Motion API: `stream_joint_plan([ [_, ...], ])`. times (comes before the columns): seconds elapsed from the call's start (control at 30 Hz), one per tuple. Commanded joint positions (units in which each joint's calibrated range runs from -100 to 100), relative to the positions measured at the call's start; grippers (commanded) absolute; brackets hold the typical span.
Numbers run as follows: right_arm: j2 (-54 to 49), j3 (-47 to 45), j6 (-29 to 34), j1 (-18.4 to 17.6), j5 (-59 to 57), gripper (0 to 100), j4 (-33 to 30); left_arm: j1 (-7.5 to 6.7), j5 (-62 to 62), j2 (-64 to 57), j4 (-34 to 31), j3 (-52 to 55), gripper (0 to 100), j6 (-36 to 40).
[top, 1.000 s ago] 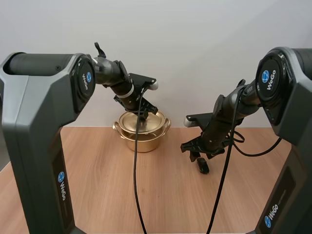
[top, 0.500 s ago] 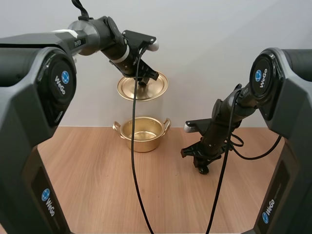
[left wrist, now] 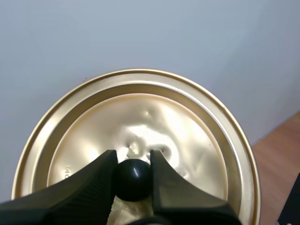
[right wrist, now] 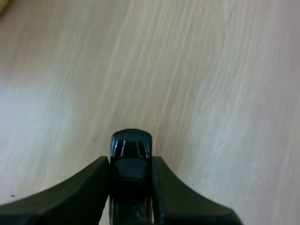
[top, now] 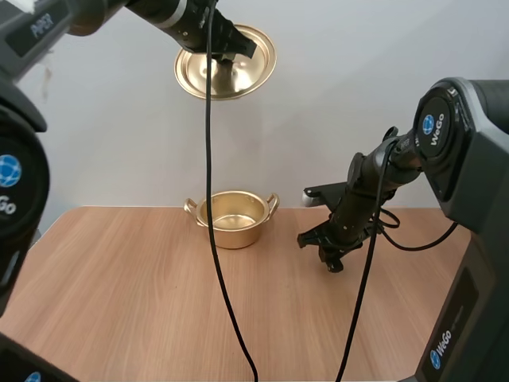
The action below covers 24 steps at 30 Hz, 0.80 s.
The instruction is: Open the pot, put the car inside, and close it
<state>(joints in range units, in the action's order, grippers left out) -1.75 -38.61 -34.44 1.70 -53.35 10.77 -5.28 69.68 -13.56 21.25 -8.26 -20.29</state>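
Note:
The gold pot (top: 232, 218) stands uncovered at the back of the table. Its gold lid (top: 226, 62) hangs high above it, tilted toward the camera. My left gripper (top: 235, 52) is shut on the lid's black knob (left wrist: 133, 179), with the lid's top (left wrist: 140, 136) filling the space behind its fingers. To the pot's right, my right gripper (top: 333, 263) is low over the table and shut on the small black car (right wrist: 130, 171), whose nose sticks out past the fingertips. In the high view the car is mostly hidden by the fingers.
The wooden table (top: 159, 302) is bare from the pot to the front edge. A plain wall rises behind the pot.
My left gripper has lifted the lid off the pot and carried it high above. My right gripper has shut on the car.

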Motion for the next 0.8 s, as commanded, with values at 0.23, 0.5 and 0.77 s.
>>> stream_joint_plan([
  [0.23,-3.6,15.7,-7.0,-1.5,-2.9,0,8.2,0.48,-3.5,-9.0,1.0,-4.9,0,2.8],
  [0.5,3.8,28.7,-9.1,-8.3,-2.7,0,8.2,2.68,-1.0,-14.1,2.6,-10.6,0,3.1],
  [0.77,17.3,36.5,-9.2,-14.1,-3.3,0,7.3,2.75,3.6,-14.4,2.4,-10.7,0,3.1],
])
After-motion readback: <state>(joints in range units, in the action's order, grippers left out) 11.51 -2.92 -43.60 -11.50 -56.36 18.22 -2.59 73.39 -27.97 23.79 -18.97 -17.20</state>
